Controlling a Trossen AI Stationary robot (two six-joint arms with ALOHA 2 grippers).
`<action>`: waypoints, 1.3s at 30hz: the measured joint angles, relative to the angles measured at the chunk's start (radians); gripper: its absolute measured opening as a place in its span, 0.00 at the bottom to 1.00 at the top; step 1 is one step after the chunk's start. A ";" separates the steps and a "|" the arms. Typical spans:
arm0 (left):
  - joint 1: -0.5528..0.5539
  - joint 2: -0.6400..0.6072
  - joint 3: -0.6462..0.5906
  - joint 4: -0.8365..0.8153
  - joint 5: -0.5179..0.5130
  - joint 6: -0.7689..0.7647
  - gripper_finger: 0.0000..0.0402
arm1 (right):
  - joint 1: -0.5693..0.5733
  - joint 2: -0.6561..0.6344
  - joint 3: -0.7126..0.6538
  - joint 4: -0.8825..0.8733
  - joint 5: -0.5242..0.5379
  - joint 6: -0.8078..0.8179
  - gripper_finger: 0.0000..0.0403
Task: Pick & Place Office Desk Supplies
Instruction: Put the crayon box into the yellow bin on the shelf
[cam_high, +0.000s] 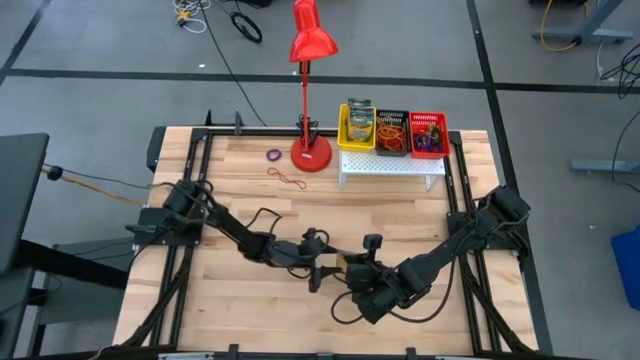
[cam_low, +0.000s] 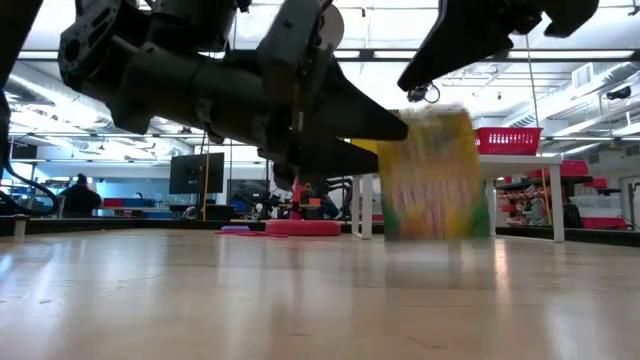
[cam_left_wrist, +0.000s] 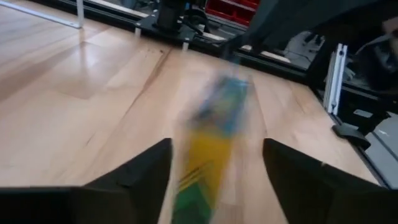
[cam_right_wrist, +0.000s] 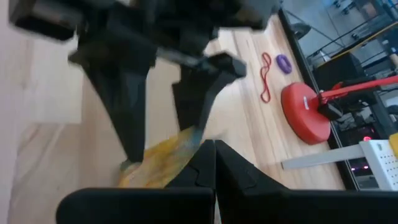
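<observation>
High view. Wooden table (cam_high: 250, 190) with black rails. Far side, from left: purple rubber band (cam_high: 273, 155), red rubber band (cam_high: 287, 178), red desk lamp (cam_high: 311, 152) on its round base, then a white perforated stand (cam_high: 392, 166) bearing three bins: yellow bin (cam_high: 358, 128) holding crayon boxes, black bin (cam_high: 391, 133) holding coloured bands, red bin (cam_high: 428, 135) with small items. Left arm reaches from the left edge to the table's near middle; left gripper (cam_high: 322, 270) sits there, a crayon box (cam_high: 349, 259) held by the right gripper at its fingers. Right arm comes from the right edge; right gripper (cam_high: 352, 275) meets the left one at the same spot.

Low view. Crayon box (cam_low: 437, 175), yellow with green, blurred, hangs upright from the right gripper above the tabletop right of centre, just beside the tip of a dark gripper that fills the upper left. Lamp base (cam_low: 303, 227) and the stand's legs (cam_low: 356, 207) show behind; red bin (cam_low: 509, 139) on the stand.

Left wrist view. Left gripper (cam_left_wrist: 217, 171) fingers spread wide; the crayon box (cam_left_wrist: 210, 140) lies between them, blurred, apart from both fingers.

Right wrist view. Right gripper (cam_right_wrist: 210, 163) fingers pressed together, holding the crayon box by its edge. The left gripper's (cam_right_wrist: 168, 106) spread fingers point down just beyond, the yellow crayon box (cam_right_wrist: 165, 155) between them, off the wood. Farther off: red rubber band (cam_right_wrist: 266, 76), purple rubber band (cam_right_wrist: 284, 62), lamp base (cam_right_wrist: 305, 115).
</observation>
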 joint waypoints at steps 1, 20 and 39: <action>0.000 0.004 0.005 -0.003 -0.007 0.000 0.61 | 0.002 0.000 0.000 0.006 0.003 -0.003 0.00; -0.031 0.020 0.005 0.001 -0.005 0.131 0.22 | 0.007 -0.087 0.130 -0.179 -0.243 0.659 0.31; -0.068 -0.065 -0.413 0.533 -0.012 0.117 0.08 | -0.175 -0.013 0.131 -0.222 -0.662 0.586 0.62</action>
